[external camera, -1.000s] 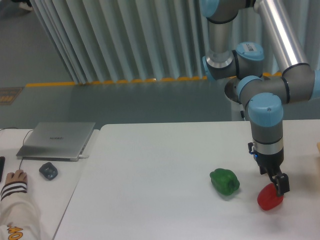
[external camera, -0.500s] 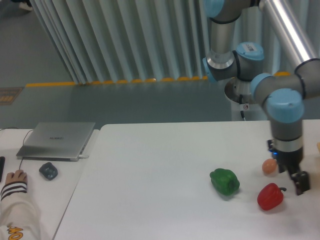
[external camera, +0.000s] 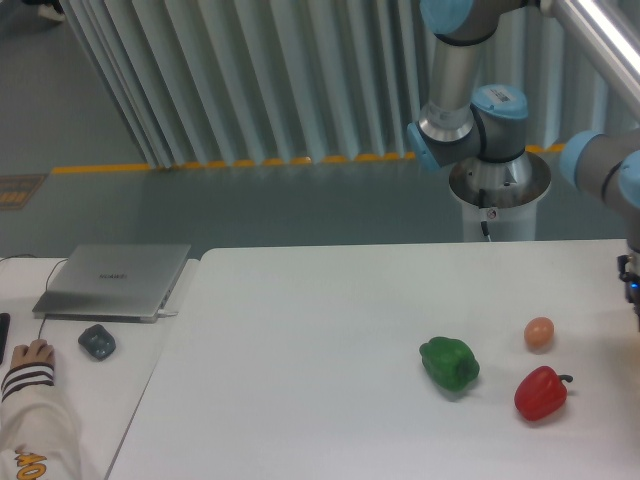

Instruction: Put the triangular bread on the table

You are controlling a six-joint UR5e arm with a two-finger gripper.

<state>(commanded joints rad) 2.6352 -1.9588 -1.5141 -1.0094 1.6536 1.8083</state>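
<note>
The triangular bread is out of view. The large white table (external camera: 320, 340) fills the lower part of the camera view. Only a sliver of my arm's wrist (external camera: 632, 285) shows at the right edge, above the table's right side. The gripper itself lies beyond the frame, so its fingers and anything between them are hidden.
On the table's right part lie a green pepper (external camera: 449, 363), a red pepper (external camera: 540, 393) and a small tan egg (external camera: 539, 333). A laptop (external camera: 115, 280), a mouse (external camera: 97, 341) and a person's hand (external camera: 28, 355) are on the left desk. The arm's pedestal (external camera: 497, 195) stands behind.
The arm has swung right from over the red pepper and its gripper has left the frame. The egg, hidden behind the arm at first, had already come into view.
</note>
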